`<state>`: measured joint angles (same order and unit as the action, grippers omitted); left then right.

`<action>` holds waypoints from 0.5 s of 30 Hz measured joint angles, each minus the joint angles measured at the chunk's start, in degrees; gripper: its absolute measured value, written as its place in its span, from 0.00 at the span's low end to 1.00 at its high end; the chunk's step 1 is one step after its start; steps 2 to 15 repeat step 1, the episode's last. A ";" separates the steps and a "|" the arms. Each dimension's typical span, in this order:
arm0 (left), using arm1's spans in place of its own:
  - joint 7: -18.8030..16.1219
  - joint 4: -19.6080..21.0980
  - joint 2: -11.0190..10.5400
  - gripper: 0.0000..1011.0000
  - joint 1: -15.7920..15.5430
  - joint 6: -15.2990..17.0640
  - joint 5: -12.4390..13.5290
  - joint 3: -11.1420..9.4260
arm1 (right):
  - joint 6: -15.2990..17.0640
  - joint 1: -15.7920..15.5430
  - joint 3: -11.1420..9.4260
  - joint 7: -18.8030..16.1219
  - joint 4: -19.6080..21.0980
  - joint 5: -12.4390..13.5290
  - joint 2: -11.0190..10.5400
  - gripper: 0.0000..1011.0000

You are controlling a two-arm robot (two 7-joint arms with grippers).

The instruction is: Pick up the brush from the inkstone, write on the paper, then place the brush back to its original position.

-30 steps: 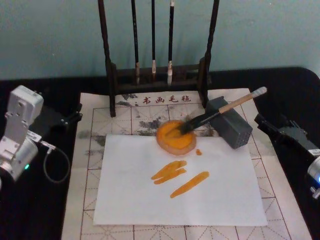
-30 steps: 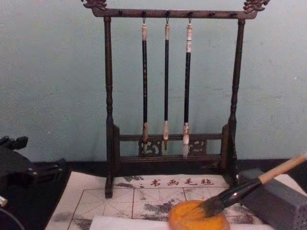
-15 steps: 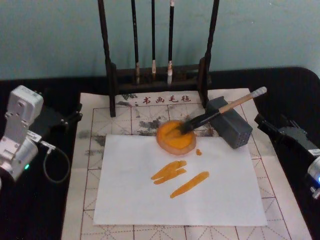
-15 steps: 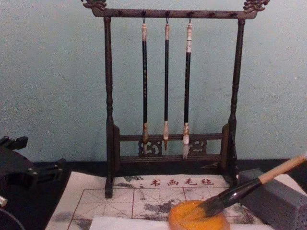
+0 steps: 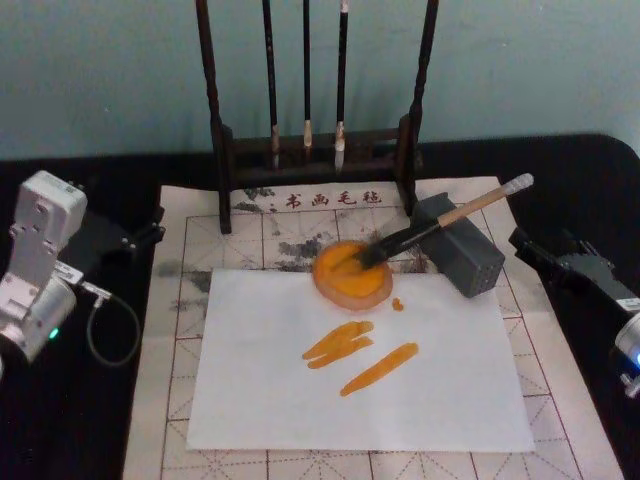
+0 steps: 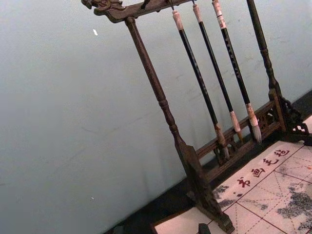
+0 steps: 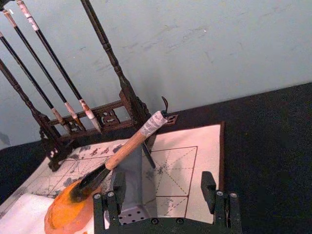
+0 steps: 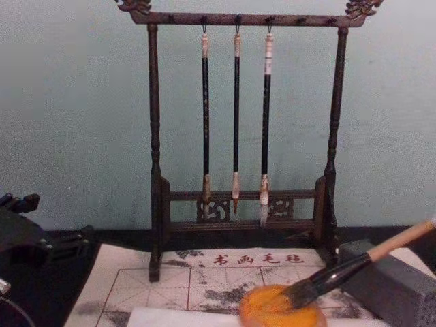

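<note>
On the head view, both arms sit out at the table's sides. Left gripper (image 5: pixel 140 238) at the left edge of the mat (image 5: pixel 180 330), fingers pointing inward; its jaws are spread wide. Right gripper (image 5: pixel 545 255) low at the right, apart from the grey block (image 5: pixel 462 255), nothing between its fingers. Brush (image 5: pixel 440 220) lies tilted, handle propped on the block, bristles resting in the orange inkstone (image 5: pixel 350 275). Paper (image 5: pixel 300 400) carries three orange strokes (image 5: pixel 360 355) near its middle. Same layout as half a second and a second ago; arms and brush have not shifted.

Left wrist view: brush rack (image 6: pixel 195 170) with three thin hanging brushes (image 6: pixel 219 92), a corner of the mat; gripper fingers not made out.

Right wrist view: right gripper's two dark fingers (image 7: pixel 209 187) stand spread wide, the block and brush handle beyond them, untouched.

Chest view: left gripper (image 8: pixel 65 242) low at the left edge, brush slanting into the inkstone at lower right. Unchanged from the earlier chest frames.
</note>
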<state>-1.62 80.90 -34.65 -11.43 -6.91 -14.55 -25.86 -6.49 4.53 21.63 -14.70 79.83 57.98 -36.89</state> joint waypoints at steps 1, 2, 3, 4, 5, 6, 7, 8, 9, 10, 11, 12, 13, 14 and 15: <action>0.00 0.00 0.00 0.99 0.00 0.00 0.00 0.00 | 0.00 0.00 0.00 0.00 0.00 0.00 0.00 0.99; 0.00 0.00 0.00 0.99 0.00 0.00 0.00 0.00 | 0.00 0.00 0.00 0.00 0.00 0.00 0.00 0.99; 0.00 0.00 0.00 0.99 0.00 0.00 0.00 0.00 | 0.00 0.00 0.00 0.00 0.00 0.00 0.00 0.99; 0.00 0.00 0.00 0.99 0.00 0.00 0.00 0.00 | 0.00 0.00 0.00 0.00 0.00 0.00 0.00 0.99; 0.00 0.00 0.00 0.99 0.00 0.00 0.00 0.00 | 0.00 0.00 0.00 0.00 0.00 0.00 0.00 0.99; 0.00 0.00 0.00 0.99 0.00 0.00 0.00 0.00 | 0.00 0.00 0.00 0.00 0.00 0.00 0.00 0.99; 0.00 0.00 0.00 0.99 0.00 0.00 0.00 0.00 | 0.00 0.00 0.00 0.00 0.00 0.00 0.00 0.99; 0.00 0.00 0.00 0.99 0.00 0.00 0.00 0.00 | 0.00 0.00 0.00 0.00 0.00 0.00 0.00 0.99; 0.00 0.00 0.00 0.99 0.00 0.00 0.00 0.00 | 0.00 0.00 0.00 0.00 0.00 0.00 0.00 0.99; 0.00 0.00 0.00 0.99 0.00 0.00 0.00 0.00 | 0.00 0.00 0.00 0.00 0.00 0.00 0.00 0.99; 0.00 0.00 0.00 0.99 0.00 0.00 0.00 0.00 | 0.00 0.00 0.00 0.00 0.00 0.00 0.00 0.99; 0.00 0.00 0.00 0.99 0.00 0.00 0.00 0.00 | 0.00 0.00 0.00 0.00 0.00 0.00 0.00 0.99; 0.00 0.00 0.00 0.99 0.00 0.00 0.00 0.00 | 0.00 0.00 0.00 0.00 0.00 0.00 0.00 0.99; 0.00 0.00 0.00 0.99 0.00 0.00 0.00 0.00 | 0.00 0.00 0.00 0.00 0.00 0.00 0.00 0.99; 0.00 0.00 0.00 0.99 0.00 0.00 0.00 0.00 | 0.00 0.00 0.00 0.00 0.00 0.00 0.00 0.99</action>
